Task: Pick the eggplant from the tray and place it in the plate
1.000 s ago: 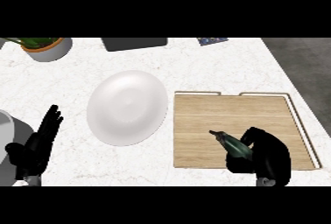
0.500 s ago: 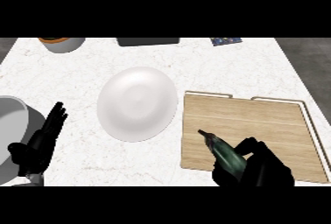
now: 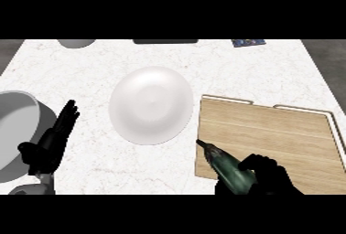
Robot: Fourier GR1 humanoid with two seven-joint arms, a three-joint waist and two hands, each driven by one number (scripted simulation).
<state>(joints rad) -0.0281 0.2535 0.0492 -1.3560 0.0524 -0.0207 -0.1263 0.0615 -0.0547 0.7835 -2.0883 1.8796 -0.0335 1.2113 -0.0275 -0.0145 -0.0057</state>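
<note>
The right robot hand is curled around the dark green elongated eggplant over the light wooden tray's near-left corner, no legible writing

- We see a white marbled desk with fine grey veining filling most of the view.
- We see dark grey floor beyond the desk's upper left corner and upper right corner.
- At the left edge we see a grey bowl, partly cut off.
- At the far edge we see a grey round vessel, a dark flat rectangle and a small patterned item, each cut off.
- Lighting is even, with soft shadows.
</note>
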